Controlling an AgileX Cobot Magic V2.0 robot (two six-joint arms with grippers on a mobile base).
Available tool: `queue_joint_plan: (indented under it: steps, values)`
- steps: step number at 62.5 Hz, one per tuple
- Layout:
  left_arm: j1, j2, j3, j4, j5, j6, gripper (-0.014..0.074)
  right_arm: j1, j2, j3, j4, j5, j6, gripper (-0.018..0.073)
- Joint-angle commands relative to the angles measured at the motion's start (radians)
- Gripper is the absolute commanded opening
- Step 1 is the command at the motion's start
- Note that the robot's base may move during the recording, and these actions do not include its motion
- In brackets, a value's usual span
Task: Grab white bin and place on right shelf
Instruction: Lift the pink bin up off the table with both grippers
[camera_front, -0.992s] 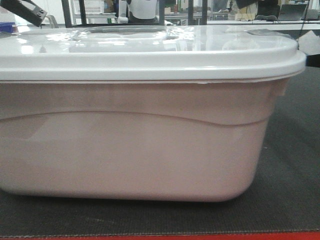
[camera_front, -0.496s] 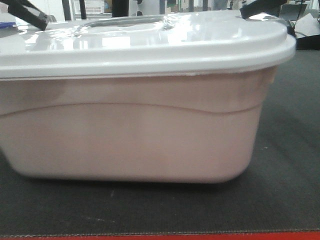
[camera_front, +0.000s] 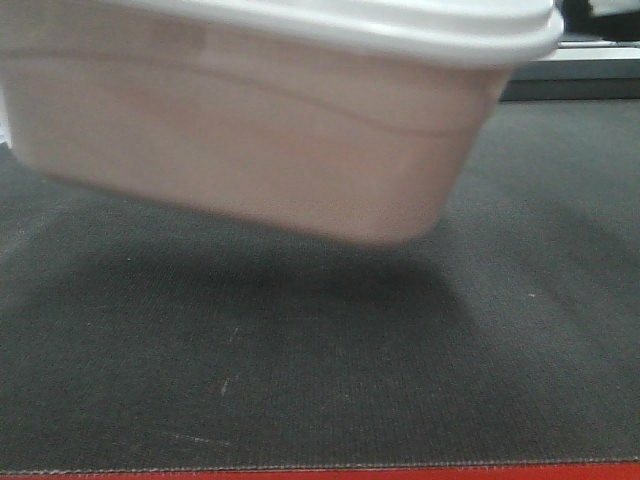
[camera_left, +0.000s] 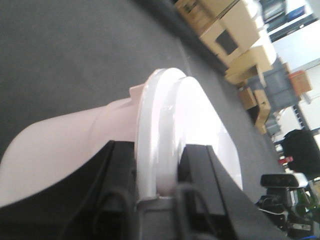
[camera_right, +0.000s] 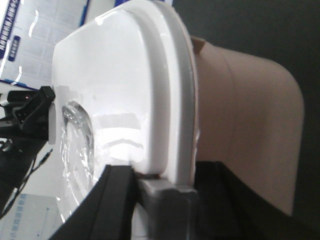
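The white bin (camera_front: 260, 140) is a pinkish-white tote with a glossy white lid. It hangs tilted above the dark mat, its shadow under it. My left gripper (camera_left: 159, 167) is shut on the lid rim at one end of the white bin (camera_left: 75, 135), one black finger on each side of the rim. My right gripper (camera_right: 165, 175) is shut on the lid rim at the other end of the white bin (camera_right: 240, 110). Only part of my right gripper shows in the front view. The right shelf is out of view.
The dark matted table (camera_front: 400, 380) spreads below the bin, with a red front edge (camera_front: 320, 472). Cardboard boxes (camera_left: 235, 35) are stacked beyond the table in the left wrist view. A black camera mount (camera_right: 30, 112) sits past the lid in the right wrist view.
The bin has risen off the mat and now hangs tilted, higher in the front view. A shadow has opened beneath it. The left gripper has left the front view.
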Motion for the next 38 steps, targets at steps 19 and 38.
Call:
queue_joint_plan:
  steps: [19, 38]
  values:
    - [-0.039, -0.071, -0.163, -0.089, 0.315, -0.038, -0.0126, 0.026, -0.150, -0.183, 0.273, 0.262, -0.015, 0.0120]
    - [-0.039, -0.071, -0.164, -0.110, 0.315, -0.058, -0.0126, 0.026, -0.158, -0.326, 0.273, 0.251, -0.014, 0.0120]
